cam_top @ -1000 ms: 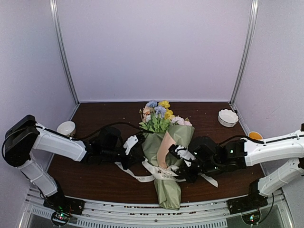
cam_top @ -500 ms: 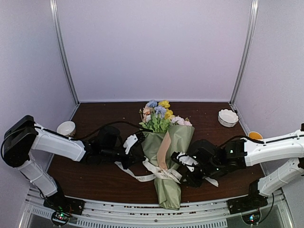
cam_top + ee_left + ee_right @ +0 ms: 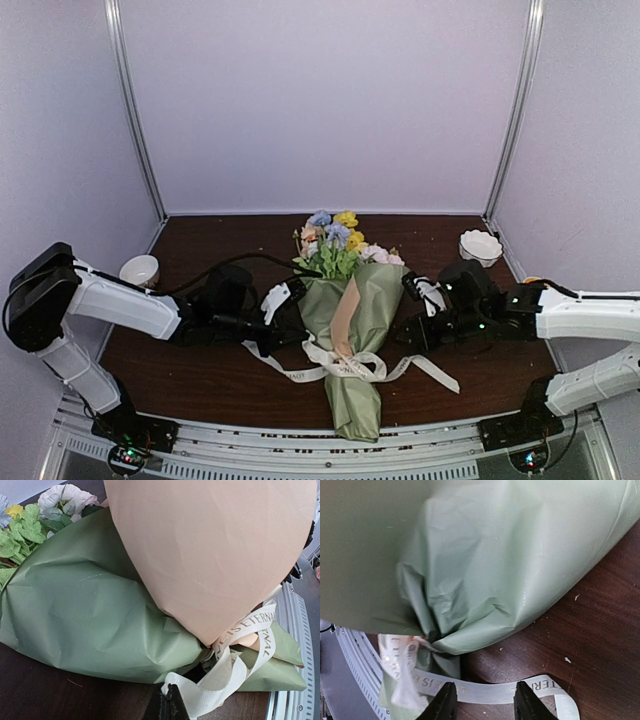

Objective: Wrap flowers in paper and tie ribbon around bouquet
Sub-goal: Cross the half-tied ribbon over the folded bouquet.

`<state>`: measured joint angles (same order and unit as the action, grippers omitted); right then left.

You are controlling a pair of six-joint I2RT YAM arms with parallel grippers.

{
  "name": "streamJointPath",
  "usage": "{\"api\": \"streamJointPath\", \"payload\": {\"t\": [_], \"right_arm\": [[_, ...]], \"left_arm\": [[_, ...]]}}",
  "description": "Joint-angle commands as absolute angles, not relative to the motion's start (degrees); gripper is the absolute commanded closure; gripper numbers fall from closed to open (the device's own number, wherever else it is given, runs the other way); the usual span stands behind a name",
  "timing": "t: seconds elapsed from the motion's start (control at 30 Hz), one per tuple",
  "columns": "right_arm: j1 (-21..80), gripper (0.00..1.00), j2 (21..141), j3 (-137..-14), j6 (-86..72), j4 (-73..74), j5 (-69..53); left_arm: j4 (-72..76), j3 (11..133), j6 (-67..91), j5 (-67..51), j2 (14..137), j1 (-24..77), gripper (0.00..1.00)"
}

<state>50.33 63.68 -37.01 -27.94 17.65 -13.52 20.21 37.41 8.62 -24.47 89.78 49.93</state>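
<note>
Over the last second the right hand had let go at the knot, spread its fingers and drawn back to the right of the bouquet. The left hand had not shifted.

Top view: the bouquet lay mid-worktop, its long axis running from the flowers at the far end to the paper tail at the near edge. The ribbon crossed the narrow waist, one tail trailing left and the other right. Each hand sat beside the sleeve on its own side. The right tail lay nearer the right hand, toward the near edge from it. The left fingertips were hard to make out against the dark wrist.

Left wrist view: the fingers were pressed together at the bottom edge and the left tail ran into them, so it seemed pinched. The tan face of the paper filled much of the view and partly hid the knot.

Right wrist view: the fingers stood apart and empty, with the lettered tail lying flat on the worktop just beyond them. Green paper blocked the rest, and the knot showed only in part at the left.
</note>
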Motion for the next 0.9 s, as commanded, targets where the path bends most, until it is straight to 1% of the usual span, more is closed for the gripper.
{"api": "streamJointPath", "payload": {"t": [0.0,0.13,0.27,0.33,0.57,0.73,0.87], "right_arm": [[47.4,0.62,72.9,-35.3,-30.3,8.8,-22.5],[47.5,0.67,78.5,-32.0,-33.4,-6.1,-36.0],[47.9,0.73,79.1,-29.3,-35.2,-15.9,-40.1],[47.9,0.74,77.9,-28.2,-35.8,-18.6,-40.3],[50.8,0.78,77.4,-29.3,-34.6,-18.6,-40.6],[52.3,0.80,78.9,-31.8,-32.9,-13.9,-40.4],[52.4,0.80,76.8,-31.7,-32.7,-12.7,-41.0]], "left_arm": [[23.2,38.1,9.4,-26.5,90.5,49.9,1.00],[22.9,37.6,8.9,-26.3,90.3,49.9,1.00],[22.2,37.9,8.3,-26.8,90.5,49.9,1.00],[22.2,37.9,8.3,-26.9,90.6,49.9,1.00],[21.9,38.5,8.0,-27.0,91.5,49.9,1.00],[21.7,39.1,8.0,-27.5,92.1,49.9,1.00],[21.6,38.9,7.8,-27.4,91.9,49.9,1.00]]}}
